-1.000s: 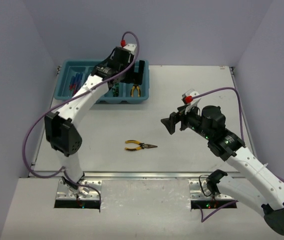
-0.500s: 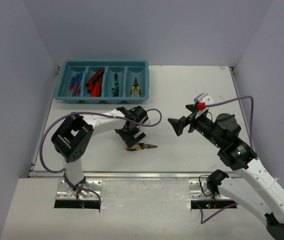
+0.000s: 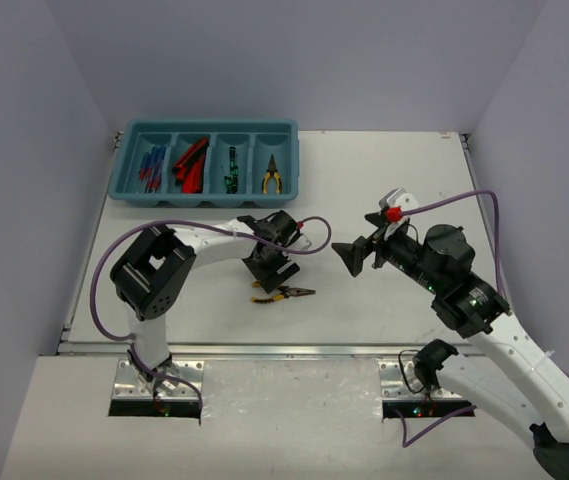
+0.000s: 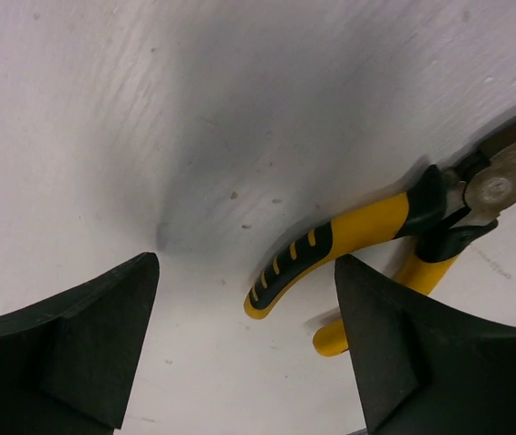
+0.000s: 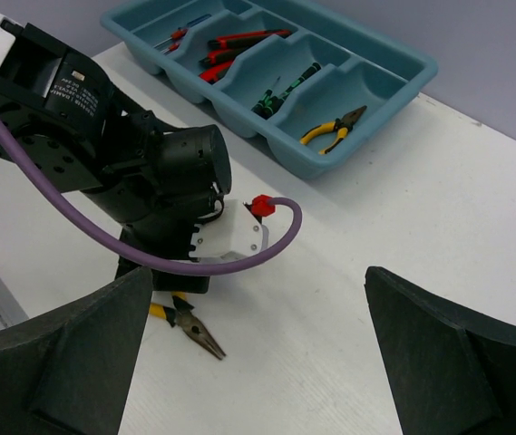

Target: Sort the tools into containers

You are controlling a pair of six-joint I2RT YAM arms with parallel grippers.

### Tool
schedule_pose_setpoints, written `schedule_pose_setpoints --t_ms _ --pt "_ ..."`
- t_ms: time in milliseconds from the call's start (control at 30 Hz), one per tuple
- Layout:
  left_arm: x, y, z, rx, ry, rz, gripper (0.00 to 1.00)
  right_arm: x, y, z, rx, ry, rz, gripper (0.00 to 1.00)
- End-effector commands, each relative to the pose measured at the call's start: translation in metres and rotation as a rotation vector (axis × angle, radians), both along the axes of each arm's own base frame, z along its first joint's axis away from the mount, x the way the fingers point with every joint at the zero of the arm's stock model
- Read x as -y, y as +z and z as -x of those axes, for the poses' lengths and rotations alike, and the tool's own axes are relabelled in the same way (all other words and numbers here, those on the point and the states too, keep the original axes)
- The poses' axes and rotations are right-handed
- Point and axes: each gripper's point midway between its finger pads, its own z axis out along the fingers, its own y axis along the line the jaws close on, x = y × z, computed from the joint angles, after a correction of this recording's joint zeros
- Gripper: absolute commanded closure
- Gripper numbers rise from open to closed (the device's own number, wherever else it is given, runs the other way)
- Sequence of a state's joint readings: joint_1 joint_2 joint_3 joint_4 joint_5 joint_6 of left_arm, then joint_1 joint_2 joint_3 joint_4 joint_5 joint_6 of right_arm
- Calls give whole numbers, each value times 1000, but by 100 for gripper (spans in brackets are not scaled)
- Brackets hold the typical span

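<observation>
Left claw (image 4: 247, 263) spread wide over pliers (image 4: 357, 227), holding nothing; right claw (image 5: 259, 272) spread, empty.

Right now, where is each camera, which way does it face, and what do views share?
Top external: above, behind the bases, looking down at the table; left arm, right arm show.
Left wrist: faces down at the table; open left gripper straddles handle ends of the loose yellow-handled pliers.
Right wrist: faces across to left arm and teal tray; open right gripper frames view.
Shared: all show those pliers.
</observation>
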State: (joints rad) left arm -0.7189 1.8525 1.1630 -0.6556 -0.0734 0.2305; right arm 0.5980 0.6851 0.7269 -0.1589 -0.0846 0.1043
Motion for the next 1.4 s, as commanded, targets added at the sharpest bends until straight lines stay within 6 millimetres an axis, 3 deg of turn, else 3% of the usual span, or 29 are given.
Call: schedule_pose_setpoints --t_ms 0,100,333,433,567,700,800,1000,1167,1233,1300,1333,1367 --pt "20 -11 8 -63 -31 103 33 -4 13 0 50 23 -18 1" --pt "16 -20 11 -99 -13 80 63 -4 14 0 53 25 -21 1" --pt "17 -29 27 -195 -11 105 100 -5 14 1 56 30 -19 1" --pt "19 -19 24 -181 -6 109 100 -4 13 0 57 25 -18 1" --pt "35 12 20 -142 -40 185 100 -2 14 -1 61 11 -21 1" --pt "70 64 40 -154 -182 406 100 5 19 -5 73 -42 -44 1" --pt "79 95 30 -53 -204 485 100 17 26 -10 83 -119 -75 1" --pt "62 147 -49 253 38 514 100 52 40 -15 109 -315 -150 1" --pt "24 185 -136 429 375 509 100 83 51 -13 151 -463 -207 1" --pt "2 204 -177 480 541 538 100 87 51 -13 162 -483 -219 1" --pt "-3 195 -204 463 603 524 100 88 51 -13 165 -488 -223 1" --pt "-3 214 -220 509 615 535 100 87 50 -14 163 -488 -220 1" --pt "-1 218 -230 524 616 540 100 86 49 -15 160 -487 -215 1"
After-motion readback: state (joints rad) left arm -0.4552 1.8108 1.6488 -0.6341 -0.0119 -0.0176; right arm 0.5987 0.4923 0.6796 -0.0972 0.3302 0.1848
